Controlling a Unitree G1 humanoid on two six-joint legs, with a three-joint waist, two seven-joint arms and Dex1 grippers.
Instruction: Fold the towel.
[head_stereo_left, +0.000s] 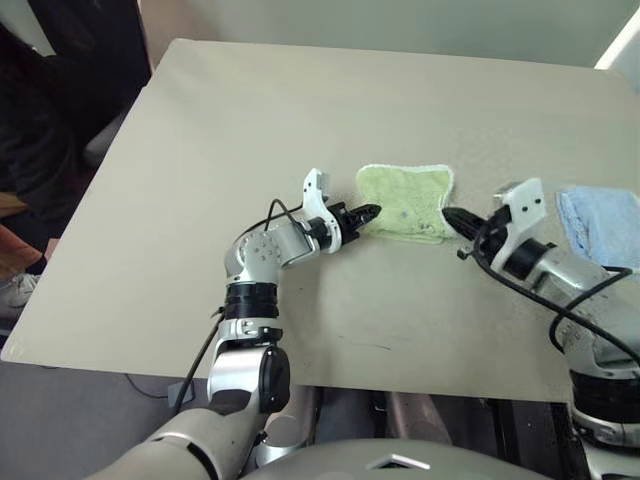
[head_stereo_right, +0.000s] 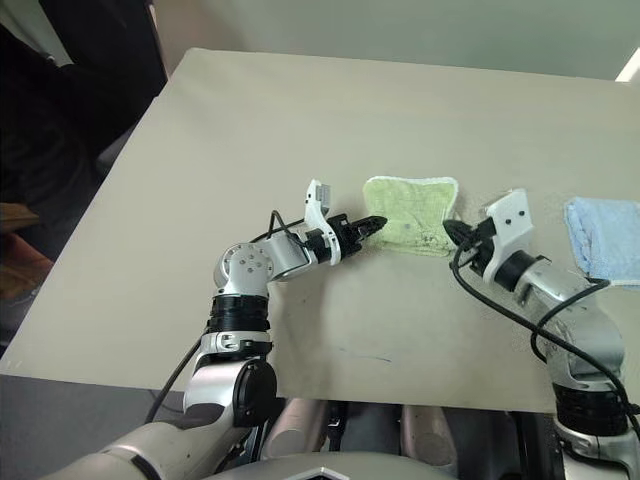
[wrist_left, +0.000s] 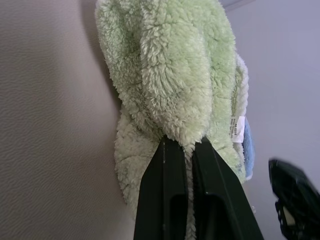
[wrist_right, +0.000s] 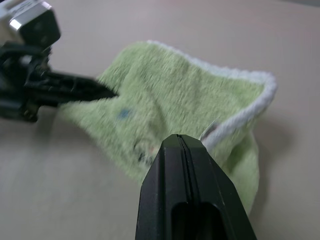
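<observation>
Light green towel pinched at one edge, mid-table.

The towel (head_stereo_left: 406, 201) lies folded just right of the frame's centre on the beige table (head_stereo_left: 300, 130). The left gripper (head_stereo_left: 366, 213) meets its left edge, black fingers (wrist_left: 167, 190) pinching a fold of terry. The right gripper (head_stereo_left: 452, 217) sits at the towel's right edge, fingers (wrist_right: 192, 195) pressed together with no cloth between them. A light blue towel (head_stereo_left: 600, 225) lies at the right frame edge, apart from the green one.

Towel (head_stereo_left: 405, 200) fluffy terry cloth (whitish stitched edging); table (head_stereo_left: 300, 120) matt.
</observation>
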